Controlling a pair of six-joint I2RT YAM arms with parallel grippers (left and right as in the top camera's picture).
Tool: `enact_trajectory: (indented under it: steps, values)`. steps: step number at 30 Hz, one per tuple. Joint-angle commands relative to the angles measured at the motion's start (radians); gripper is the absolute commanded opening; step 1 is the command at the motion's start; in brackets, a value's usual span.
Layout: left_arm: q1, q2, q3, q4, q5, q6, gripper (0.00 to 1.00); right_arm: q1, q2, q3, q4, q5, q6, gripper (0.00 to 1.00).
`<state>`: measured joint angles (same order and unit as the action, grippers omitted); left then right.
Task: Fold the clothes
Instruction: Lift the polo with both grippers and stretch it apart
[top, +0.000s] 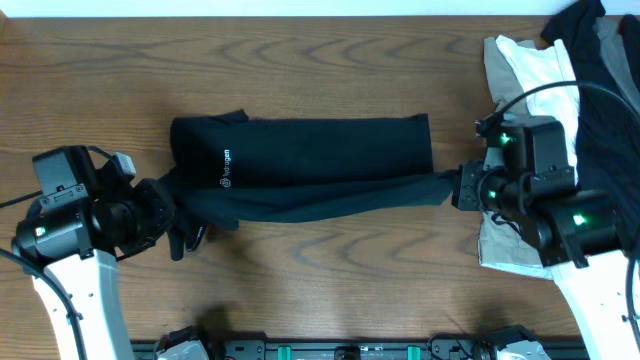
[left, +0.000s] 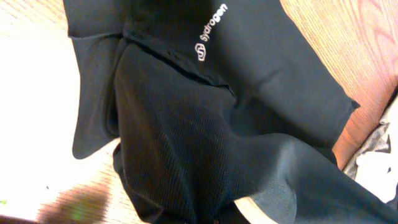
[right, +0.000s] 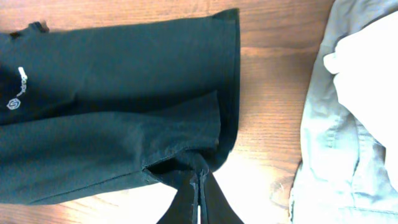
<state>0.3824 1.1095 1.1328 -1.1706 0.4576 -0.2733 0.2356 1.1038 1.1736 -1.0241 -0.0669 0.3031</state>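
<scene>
- Shirt (top: 300, 165) was laid as a long folded band across the middle of the table (top: 330, 60), with the logo (top: 226, 167) facing up near its left end.
- Its left end was gathered and clamped in the closed left gripper (top: 178, 218).
- Its right corner was pinched in the closed right gripper (top: 452, 188).
- White and beige garments (top: 525, 70) were heaped beside the right gripper.

The worktop (top: 320, 60) is brown wood with wavy dark lines running along it. It fills almost the whole view from above. A thin pale strip (top: 300, 6) shows past its far edge. A black rail (top: 340, 351) with small green parts runs along the near edge. Bright light makes the wood look nearly white in the left wrist view.
</scene>
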Motion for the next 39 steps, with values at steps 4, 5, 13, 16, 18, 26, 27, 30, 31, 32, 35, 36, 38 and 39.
enact_trajectory:
  steps: [4,5,13,16,18,26,27,30,31,32,35,36,38,39]
  values:
    - [-0.002,-0.008,0.090,-0.040,0.061,0.040,0.06,-0.016,-0.078,0.009,-0.003,0.041,-0.013,0.01]
    - [-0.002,-0.008,0.108,-0.050,0.096,0.051,0.06,-0.016,-0.084,0.015,-0.002,0.041,-0.014,0.01]
    - [-0.002,-0.030,0.291,-0.132,0.137,0.124,0.06,-0.016,-0.092,0.193,-0.040,0.066,-0.077,0.01]
    - [-0.002,-0.056,0.356,-0.132,0.138,0.133,0.06,-0.016,-0.092,0.279,-0.055,0.105,-0.085,0.01]
    - [-0.002,-0.077,0.412,-0.135,0.138,0.143,0.06,-0.016,-0.092,0.343,-0.075,0.129,-0.103,0.01]
    - [-0.044,-0.129,0.624,-0.138,0.137,0.146,0.06,-0.016,-0.092,0.557,-0.183,0.241,-0.122,0.01]
    - [-0.051,-0.131,0.655,-0.137,0.137,0.146,0.06,-0.016,-0.092,0.584,-0.194,0.254,-0.126,0.01]
    - [-0.060,-0.131,0.721,-0.135,0.136,0.146,0.06,-0.016,-0.092,0.640,-0.213,0.288,-0.126,0.01]
    - [-0.060,-0.130,0.730,-0.129,0.129,0.146,0.06,-0.016,-0.091,0.652,-0.214,0.296,-0.126,0.01]
    - [-0.060,-0.129,0.730,-0.122,0.119,0.146,0.06,-0.016,-0.089,0.657,-0.212,0.302,-0.126,0.01]
    - [-0.060,-0.096,0.730,-0.123,0.100,0.146,0.06,-0.016,-0.066,0.657,-0.211,0.311,-0.126,0.01]
    - [-0.060,-0.075,0.730,-0.123,0.101,0.145,0.06,-0.016,-0.048,0.657,-0.214,0.311,-0.129,0.01]
    - [-0.060,-0.022,0.730,-0.122,0.103,0.145,0.06,-0.016,-0.001,0.657,-0.216,0.311,-0.149,0.01]
    - [-0.060,0.005,0.730,-0.122,0.108,0.146,0.06,-0.016,0.024,0.657,-0.216,0.311,-0.156,0.01]
